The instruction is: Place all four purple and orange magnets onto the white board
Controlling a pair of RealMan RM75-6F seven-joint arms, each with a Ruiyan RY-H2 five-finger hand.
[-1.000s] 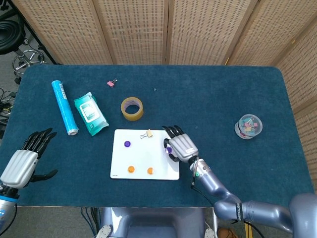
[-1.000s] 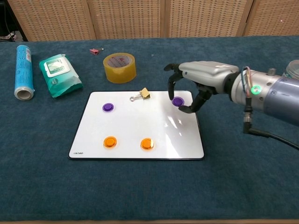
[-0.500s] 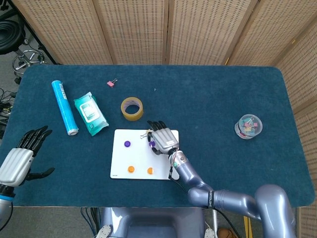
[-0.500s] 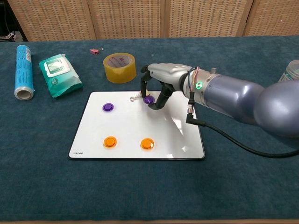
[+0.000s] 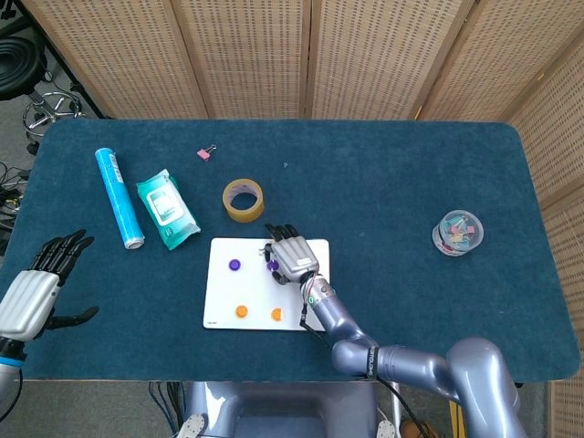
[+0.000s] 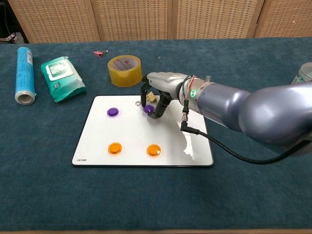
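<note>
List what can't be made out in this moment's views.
- Binder clip on the white board: mostly hidden by the right hand in the head view.
- Purple magnet: fingers screen whether it touches the board.
- Clear jar: cut by the chest view's right edge.
- Left hand: absent from the chest view.

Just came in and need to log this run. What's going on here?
The right hand holds a purple magnet in its fingers over the upper middle of the white board, next to a binder clip. Another purple magnet and two orange magnets already lie on the board. The left hand hangs open at the table's left edge, holding nothing.
</note>
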